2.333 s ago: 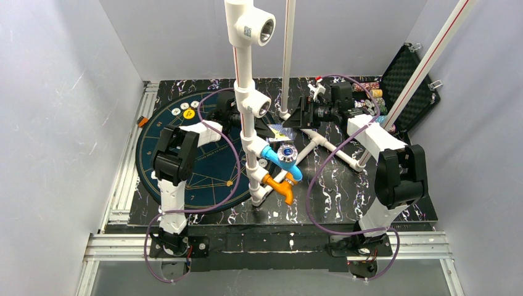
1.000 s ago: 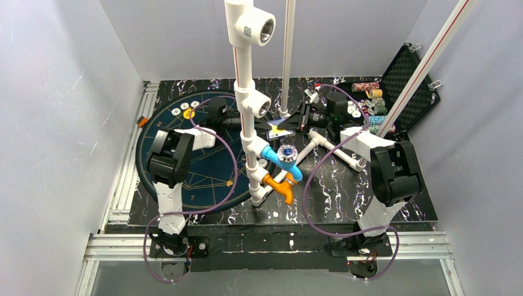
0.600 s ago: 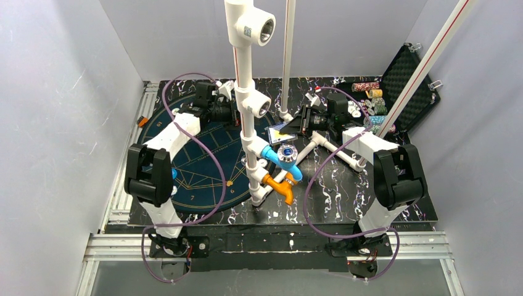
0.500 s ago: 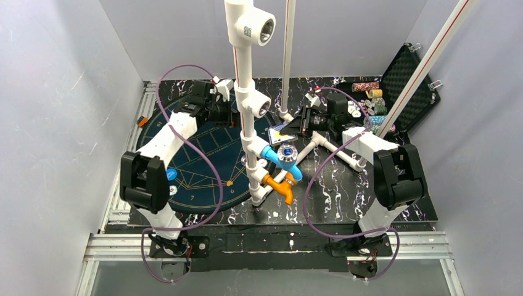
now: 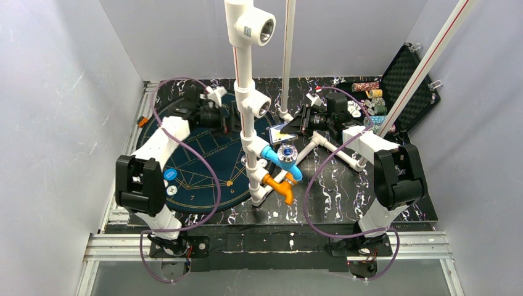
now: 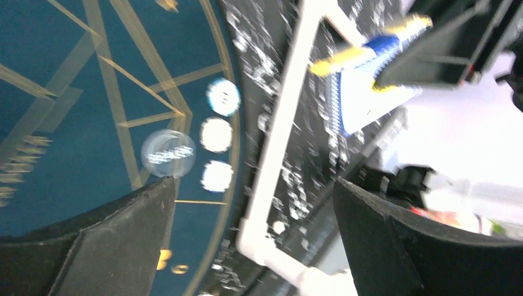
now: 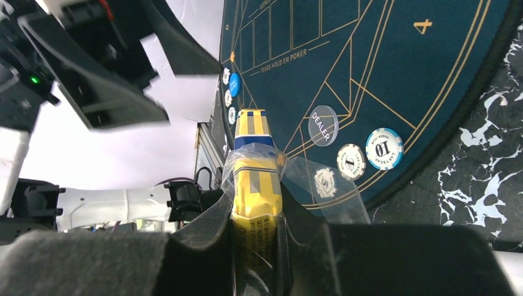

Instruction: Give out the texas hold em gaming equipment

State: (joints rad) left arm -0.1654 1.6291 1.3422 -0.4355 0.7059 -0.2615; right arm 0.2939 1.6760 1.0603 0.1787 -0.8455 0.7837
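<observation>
A yellow and blue pack of playing cards (image 7: 254, 185) in clear wrap is clamped between my right gripper's (image 7: 256, 243) fingers. The top view shows that pack (image 5: 279, 132) held above the right rim of the round blue poker mat (image 5: 203, 166). Below it on the mat lie a blue chip marked 10 (image 7: 383, 148), a white chip (image 7: 351, 161) and a clear DEALER button (image 7: 323, 125). My left gripper (image 5: 223, 120) hangs over the far part of the mat, open and empty (image 6: 256, 240). Its blurred view shows the same chips (image 6: 216, 134) and the pack (image 6: 364, 80).
A white pipe frame with blue and orange fittings (image 5: 280, 157) rises between the arms. An open black case (image 5: 407, 80) at the back right holds stacks of chips (image 5: 370, 102). A blue chip (image 5: 168, 174) and a white one (image 5: 172, 190) lie near the mat's left edge.
My left arm has swung away from the pack, back and to the left over the far part of the mat, jaws still open. The right gripper holds the pack almost where it was.
</observation>
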